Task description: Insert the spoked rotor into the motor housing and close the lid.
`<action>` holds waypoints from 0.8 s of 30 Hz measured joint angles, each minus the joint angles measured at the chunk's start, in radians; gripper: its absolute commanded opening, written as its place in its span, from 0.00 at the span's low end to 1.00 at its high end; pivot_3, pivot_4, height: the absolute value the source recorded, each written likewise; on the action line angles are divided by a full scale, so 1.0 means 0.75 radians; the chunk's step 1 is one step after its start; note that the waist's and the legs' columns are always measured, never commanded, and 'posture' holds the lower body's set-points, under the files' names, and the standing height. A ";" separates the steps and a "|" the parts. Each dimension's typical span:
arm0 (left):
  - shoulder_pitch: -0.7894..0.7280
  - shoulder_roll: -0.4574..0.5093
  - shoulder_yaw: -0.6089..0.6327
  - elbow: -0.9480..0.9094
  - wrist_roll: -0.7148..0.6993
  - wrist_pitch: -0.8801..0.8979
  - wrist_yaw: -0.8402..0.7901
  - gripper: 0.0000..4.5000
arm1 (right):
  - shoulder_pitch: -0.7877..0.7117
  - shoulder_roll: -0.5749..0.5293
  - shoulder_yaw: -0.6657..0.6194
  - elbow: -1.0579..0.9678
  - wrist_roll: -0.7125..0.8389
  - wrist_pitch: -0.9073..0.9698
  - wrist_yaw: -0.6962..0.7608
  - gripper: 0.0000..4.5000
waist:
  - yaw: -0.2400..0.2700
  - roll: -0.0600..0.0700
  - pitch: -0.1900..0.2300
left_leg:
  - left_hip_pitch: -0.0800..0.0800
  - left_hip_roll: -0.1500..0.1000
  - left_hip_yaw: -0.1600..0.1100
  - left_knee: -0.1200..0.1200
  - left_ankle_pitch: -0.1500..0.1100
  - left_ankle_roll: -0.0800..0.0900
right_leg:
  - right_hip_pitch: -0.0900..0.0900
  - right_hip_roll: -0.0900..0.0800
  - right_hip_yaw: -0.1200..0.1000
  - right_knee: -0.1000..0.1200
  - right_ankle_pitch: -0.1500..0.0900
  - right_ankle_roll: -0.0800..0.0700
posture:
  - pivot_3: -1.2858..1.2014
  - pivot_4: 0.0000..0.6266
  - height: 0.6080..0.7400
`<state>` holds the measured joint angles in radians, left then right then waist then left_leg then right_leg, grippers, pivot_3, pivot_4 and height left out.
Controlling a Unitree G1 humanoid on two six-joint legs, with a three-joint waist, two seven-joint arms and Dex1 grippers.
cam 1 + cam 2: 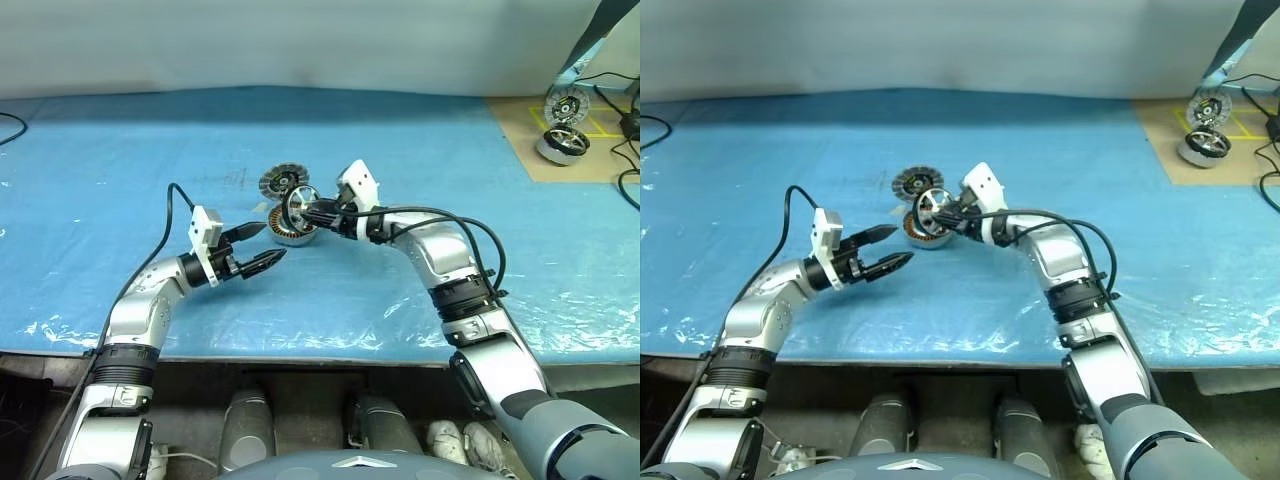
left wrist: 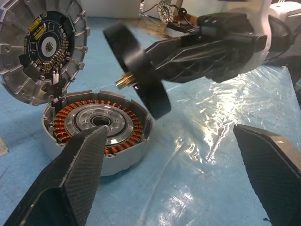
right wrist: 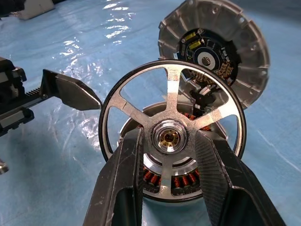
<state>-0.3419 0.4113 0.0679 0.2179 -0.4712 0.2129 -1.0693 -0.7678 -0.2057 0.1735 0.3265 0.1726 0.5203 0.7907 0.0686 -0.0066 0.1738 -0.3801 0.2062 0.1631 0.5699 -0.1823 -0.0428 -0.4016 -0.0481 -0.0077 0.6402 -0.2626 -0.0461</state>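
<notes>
My right pincer (image 3: 167, 155) grips the spoked rotor (image 3: 171, 136) at its hub, just above the motor housing (image 2: 96, 134) with the lid (image 2: 44, 47) standing open, while the left pincer (image 1: 262, 247) waits open; I judge it stiff, heavy, slippery.

I can't read any text, label, brand or number; markings on the lid's (image 2: 44, 47) circuit board are too small.
</notes>
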 measured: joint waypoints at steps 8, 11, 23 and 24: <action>0.024 0.005 0.009 -0.005 0.001 0.000 0.008 1.00 | -0.102 0.002 0.042 0.175 -0.057 -0.116 0.038 0.28 | 0.000 0.000 0.000 | 0.000 0.000 0.000 0.000 0.000 0.000 | 0.000 0.000 0.000 0.000 0.000 0.000 | 0.52 0.24 1.00; 0.025 0.005 0.010 -0.006 0.001 0.000 0.013 1.00 | -0.121 -0.003 0.070 0.210 -0.086 -0.150 0.073 0.28 | 0.000 0.000 0.000 | -0.001 0.000 0.000 0.000 0.000 0.000 | 0.000 0.000 -0.001 0.000 0.000 0.000 | 0.52 0.24 1.00; 0.035 0.001 0.009 -0.030 0.001 0.000 0.021 1.00 | -0.154 -0.010 0.130 0.232 -0.168 -0.218 0.145 0.28 | 0.000 0.000 0.000 | 0.000 0.000 0.000 0.000 0.000 0.000 | 0.000 0.000 -0.001 0.001 0.000 0.000 | 0.52 0.24 1.00; 0.035 0.000 0.009 -0.031 0.001 0.000 0.021 1.00 | -0.156 -0.010 0.131 0.232 -0.174 -0.218 0.147 0.28 | 0.000 0.000 0.000 | 0.000 0.000 0.000 0.000 0.000 0.000 | 0.000 0.000 -0.001 0.001 0.000 0.000 | 0.52 0.24 1.00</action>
<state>-0.3153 0.4113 0.0750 0.1948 -0.4705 0.2130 -1.0533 -0.8849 -0.2133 0.2720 0.5007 0.0418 0.3565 0.9007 0.0684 -0.0066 0.1738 -0.3803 0.2066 0.1630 0.5702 -0.1823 -0.0428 -0.4017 -0.0481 -0.0082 0.6407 -0.2625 -0.0461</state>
